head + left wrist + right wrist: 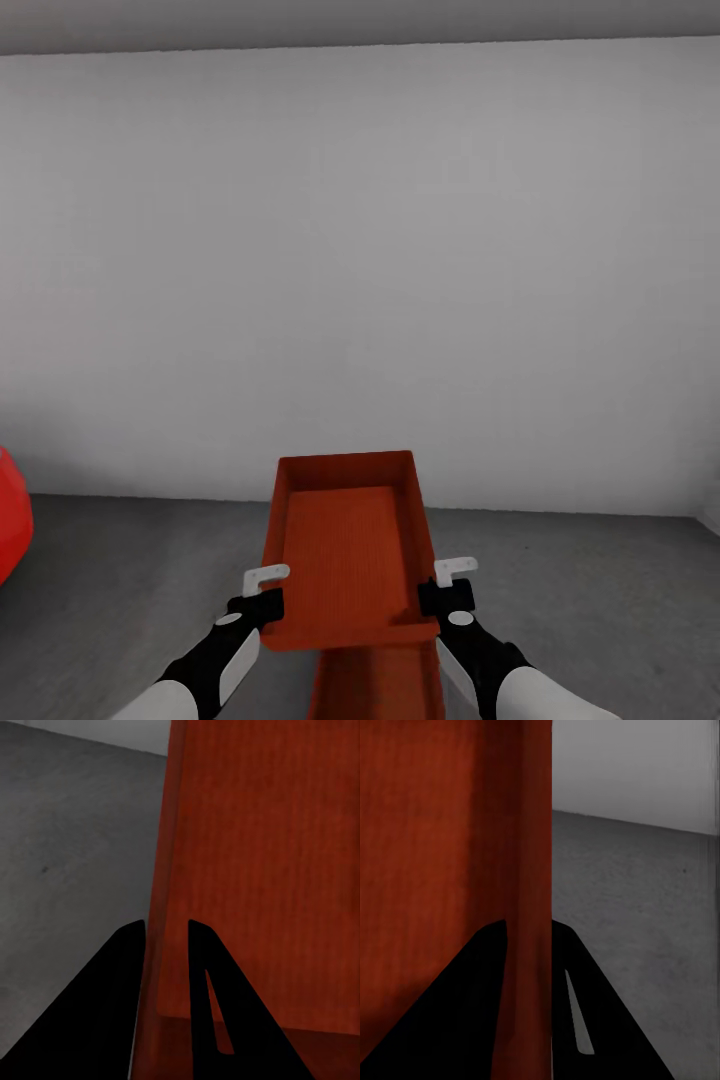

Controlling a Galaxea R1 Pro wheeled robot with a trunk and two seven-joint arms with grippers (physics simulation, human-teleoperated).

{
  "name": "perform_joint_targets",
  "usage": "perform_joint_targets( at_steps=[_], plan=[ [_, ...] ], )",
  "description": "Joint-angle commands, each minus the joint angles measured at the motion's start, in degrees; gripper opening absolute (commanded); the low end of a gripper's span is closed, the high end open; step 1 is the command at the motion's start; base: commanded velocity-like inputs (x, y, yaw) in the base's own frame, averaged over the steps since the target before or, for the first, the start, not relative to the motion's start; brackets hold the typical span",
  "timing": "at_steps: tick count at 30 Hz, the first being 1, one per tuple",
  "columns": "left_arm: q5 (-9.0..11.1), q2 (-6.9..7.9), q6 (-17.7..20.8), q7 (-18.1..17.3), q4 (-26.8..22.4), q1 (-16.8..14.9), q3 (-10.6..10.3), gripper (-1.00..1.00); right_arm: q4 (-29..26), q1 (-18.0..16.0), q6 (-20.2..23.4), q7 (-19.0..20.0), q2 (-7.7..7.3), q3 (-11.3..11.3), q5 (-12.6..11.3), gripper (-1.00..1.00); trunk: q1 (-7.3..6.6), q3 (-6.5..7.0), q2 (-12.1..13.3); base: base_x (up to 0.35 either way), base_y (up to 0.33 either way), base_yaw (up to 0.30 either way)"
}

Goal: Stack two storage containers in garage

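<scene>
At far left I see a sliver of the red car on the dark concrete floor. My left gripper is clamped on the left wall of the upper storage container, one finger outside and one inside. The bin is held in the air above the second container (only part of it shows). My right gripper pinches the right wall likewise, fingers straddling it, before the plain white wall.

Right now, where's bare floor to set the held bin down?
Bare floor lies right of the held container, up to the white wall, and left of it toward the red car. It is crowded straight below, where the second container sits between the left gripper and right gripper.
</scene>
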Motion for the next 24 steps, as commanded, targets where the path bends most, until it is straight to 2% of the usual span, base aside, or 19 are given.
perform_joint_targets(
  at_steps=[1,5,9,24],
  plan=[
    [-0.4,2.63,-4.0,3.2,-0.3,0.0,0.1,-1.00,0.3,-0.1,-0.3,-0.4,-0.04,-0.8,-0.8,-1.00,0.04,-0.08,-0.1,0.301,0.214,-0.211],
    [-0.4,2.63,-4.0,3.2,-0.4,0.0,0.0,-1.00,0.3,-0.1,-0.3,-0.4,-0.04,-0.8,-0.8,-1.00,0.04,-0.08,-0.1,0.274,0.162,-0.081],
    [-0.4,2.63,-4.0,3.3,-0.5,0.0,0.0,-1.00,0.3,-0.1,-0.3,-0.4,-0.11,-0.8,-0.9,-1.00,0.04,-0.08,-0.1,0.030,0.014,-0.066],
    [-0.4,2.62,-4.0,3.3,-0.5,0.0,0.0,-1.00,0.3,-0.1,-0.3,-0.4,-0.13,-0.8,-0.9,-1.00,0.04,-0.08,-0.1,0.001,0.000,-0.276]
  ],
)
